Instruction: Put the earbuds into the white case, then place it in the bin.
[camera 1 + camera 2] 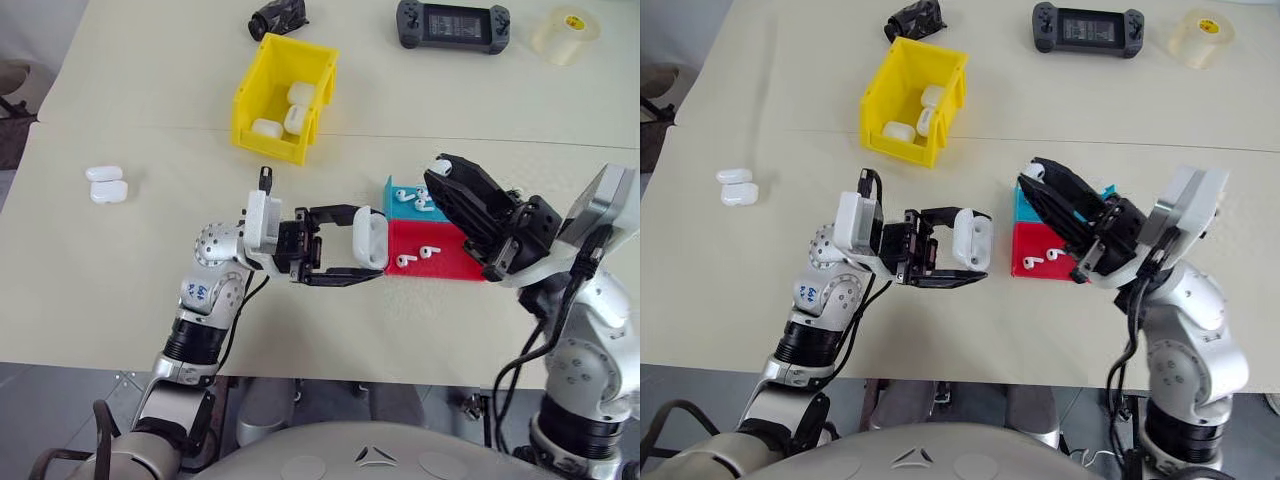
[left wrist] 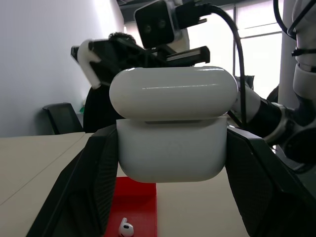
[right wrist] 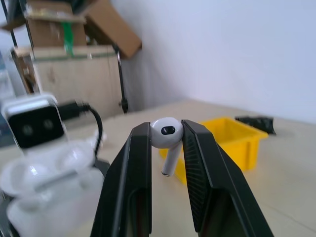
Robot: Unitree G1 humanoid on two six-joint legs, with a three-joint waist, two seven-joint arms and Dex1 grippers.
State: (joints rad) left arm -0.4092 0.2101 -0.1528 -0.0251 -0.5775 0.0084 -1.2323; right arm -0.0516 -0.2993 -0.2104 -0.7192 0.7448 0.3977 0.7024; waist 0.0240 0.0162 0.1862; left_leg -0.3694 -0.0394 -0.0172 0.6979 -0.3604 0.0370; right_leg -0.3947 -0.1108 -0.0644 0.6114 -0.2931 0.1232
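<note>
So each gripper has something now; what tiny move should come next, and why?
Probably the right gripper should carry its earbud over to the white case, which the left gripper holds with its lid open. The earbud isn't in the case yet.

Tape roll (image 1: 566, 34) near top edge
</note>
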